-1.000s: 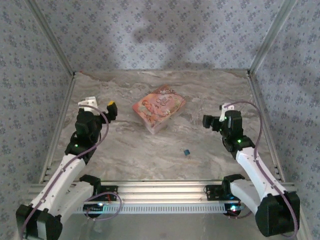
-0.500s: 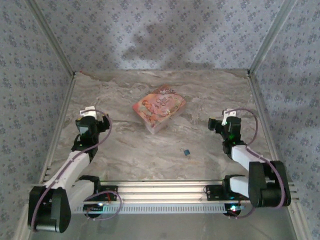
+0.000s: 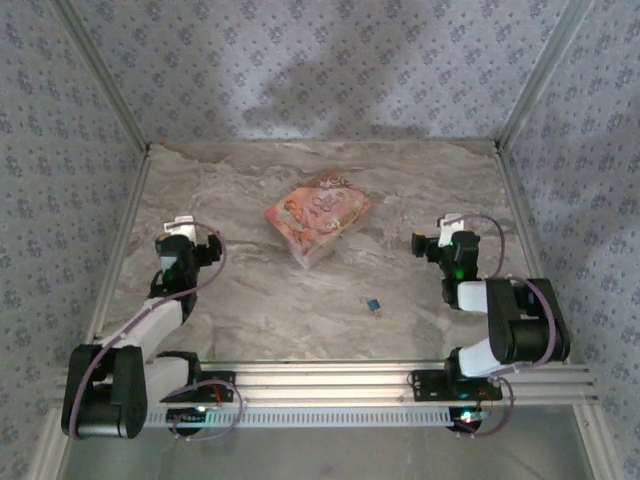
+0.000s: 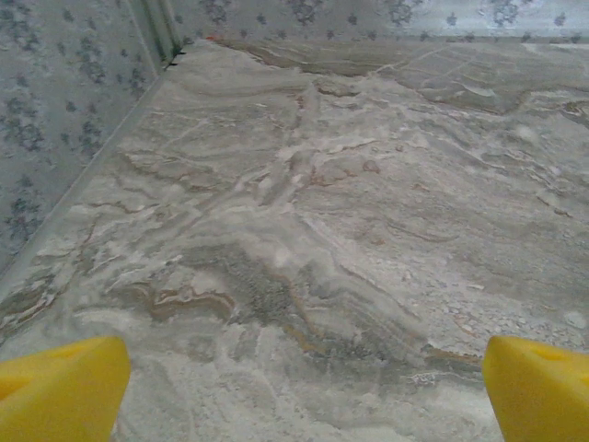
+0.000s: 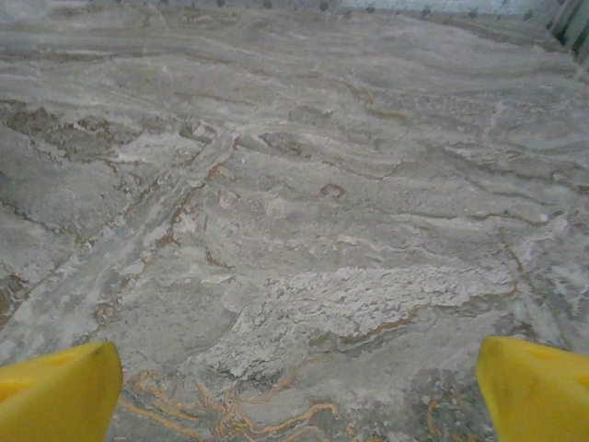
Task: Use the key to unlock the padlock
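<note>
The marble-patterned table point(image 3: 250, 190) takes up most of the booth, with blue-flowered walls point(image 3: 330, 70) round three sides. The left arm point(image 3: 150, 320) and right arm point(image 3: 500, 310) sit folded low near their bases, one at each side, well apart from everything lying in the middle.

A pink and orange packet point(image 3: 317, 216) lies flat at an angle near the table's centre. It carries pale lettering and a printed picture, but from here I can't read a word of it.

The left gripper point(image 3: 205, 246) points toward the back wall over bare marble, its jaws spread wide. Its yellow fingertips point(image 4: 60, 387) sit at opposite bottom corners of the wrist view with nothing between them. The right gripper point(image 3: 418, 243) is just as wide and holds nothing.

A small blue thing point(image 3: 373, 304) rests on the table in front of the packet, between the arms and nearer the right one. It is too tiny to tell whether it is padlock or key.
</note>
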### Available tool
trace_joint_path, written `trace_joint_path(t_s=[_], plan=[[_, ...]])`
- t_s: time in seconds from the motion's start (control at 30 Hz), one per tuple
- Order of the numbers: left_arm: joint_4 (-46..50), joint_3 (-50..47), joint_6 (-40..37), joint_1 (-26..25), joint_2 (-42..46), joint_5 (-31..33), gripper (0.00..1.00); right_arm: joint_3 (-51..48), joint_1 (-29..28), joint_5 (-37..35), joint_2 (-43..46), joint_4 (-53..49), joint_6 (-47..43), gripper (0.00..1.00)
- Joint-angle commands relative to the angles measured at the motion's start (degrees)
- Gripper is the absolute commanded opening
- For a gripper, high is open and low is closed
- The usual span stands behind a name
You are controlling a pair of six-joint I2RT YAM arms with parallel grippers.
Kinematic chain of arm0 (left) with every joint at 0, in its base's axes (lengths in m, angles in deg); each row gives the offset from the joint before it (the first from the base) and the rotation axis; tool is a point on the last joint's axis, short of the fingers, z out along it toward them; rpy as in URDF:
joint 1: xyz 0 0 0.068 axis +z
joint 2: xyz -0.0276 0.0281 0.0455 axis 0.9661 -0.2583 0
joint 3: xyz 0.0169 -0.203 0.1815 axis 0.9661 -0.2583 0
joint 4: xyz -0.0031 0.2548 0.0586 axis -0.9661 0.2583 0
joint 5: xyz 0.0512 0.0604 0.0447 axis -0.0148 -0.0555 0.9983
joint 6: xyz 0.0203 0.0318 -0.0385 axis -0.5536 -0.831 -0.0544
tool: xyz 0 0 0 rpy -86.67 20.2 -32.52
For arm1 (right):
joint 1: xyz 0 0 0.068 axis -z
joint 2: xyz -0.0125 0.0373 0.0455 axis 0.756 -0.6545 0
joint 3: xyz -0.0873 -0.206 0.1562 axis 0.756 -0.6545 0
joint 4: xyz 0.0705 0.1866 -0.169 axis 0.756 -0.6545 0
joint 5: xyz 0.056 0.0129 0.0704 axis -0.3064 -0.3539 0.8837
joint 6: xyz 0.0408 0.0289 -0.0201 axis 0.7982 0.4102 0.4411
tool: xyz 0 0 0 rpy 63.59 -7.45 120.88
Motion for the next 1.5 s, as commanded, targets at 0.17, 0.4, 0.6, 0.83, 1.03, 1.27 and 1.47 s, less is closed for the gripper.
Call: trace_joint_path(t_s=[0.17,0.4,0.6,0.83,1.03,1.27,1.47], plan=[[-13.5,-1.7,-3.0,1.4,-5.7,-6.3,0.98,3.6,3.2,1.3,-1.8,-1.3,2.4,1.00],[-21.5,-1.3,-3.9,2.9,-14.1,-10.2,0.98,3.5,2.8,0.9,-1.9,-1.0,2.2,1.00],[-29.0,-1.2,-2.7,5.0,-22.5,-12.7,0.98,3.5,2.7,0.6,-1.9,-1.0,2.1,1.00],[-20.5,4.7,-1.3,6.5,-25.0,-13.2,0.98,3.5,2.6,0.4,-1.9,-1.1,2.0,1.00],[-20.2,4.7,-1.4,6.4,-25.0,-12.9,0.98,3.5,2.5,0.4,-1.8,-1.1,2.1,1.00],[-20.2,4.8,-1.4,6.4,-24.9,-12.9,0.98,3.6,2.5,0.3,-1.9,-1.3,2.0,1.00],[-20.2,4.8,-1.4,6.4,-24.9,-12.9,0.98,3.5,2.4,0.2,-1.8,-1.2,2.0,1.00]])
